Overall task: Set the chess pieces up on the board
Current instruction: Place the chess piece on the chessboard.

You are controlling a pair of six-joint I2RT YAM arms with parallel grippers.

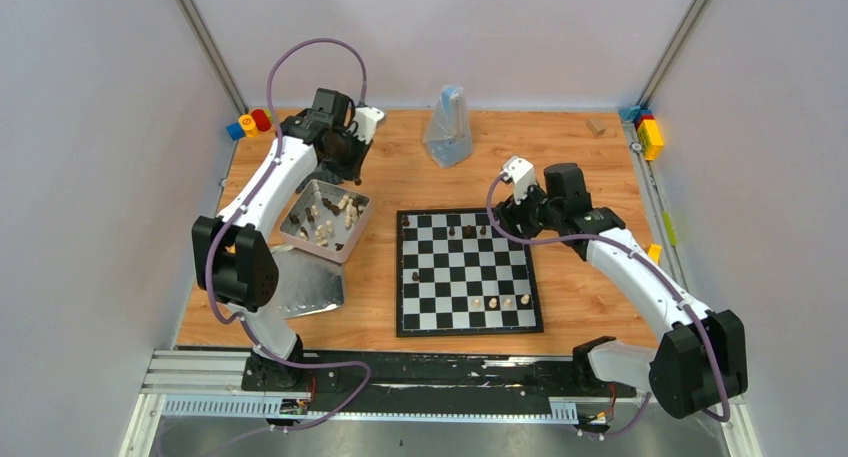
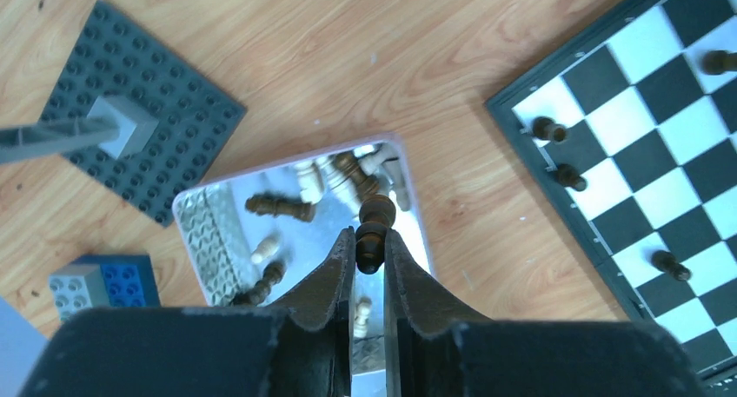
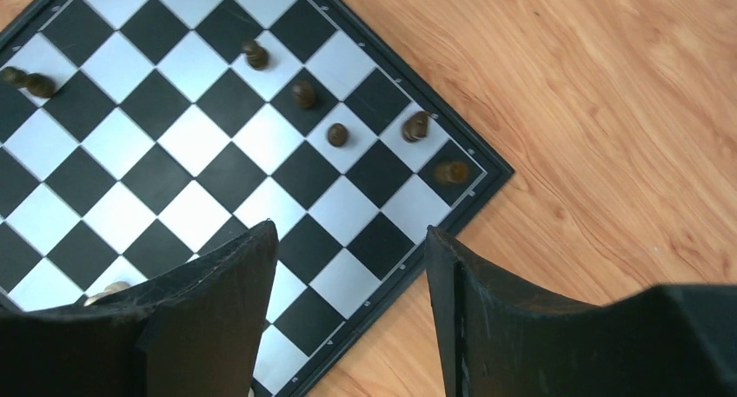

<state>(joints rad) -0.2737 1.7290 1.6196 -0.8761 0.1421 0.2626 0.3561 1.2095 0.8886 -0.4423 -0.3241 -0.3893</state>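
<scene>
From above and behind the arms we look down on the whole table (image 1: 580, 167). Our left wrist view faces down, close above the tin (image 2: 209, 241); our right wrist view sits close above the board (image 3: 195, 215), which all three views share.

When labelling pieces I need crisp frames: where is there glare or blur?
Left wrist: the tin floor mirrors light, muddling the chess pieces in it; the dark piece in the left gripper is sharp. Right wrist: white squares of the board wash out bluish, its own fingers soft. Top external: even light, but pieces tiny.
</scene>
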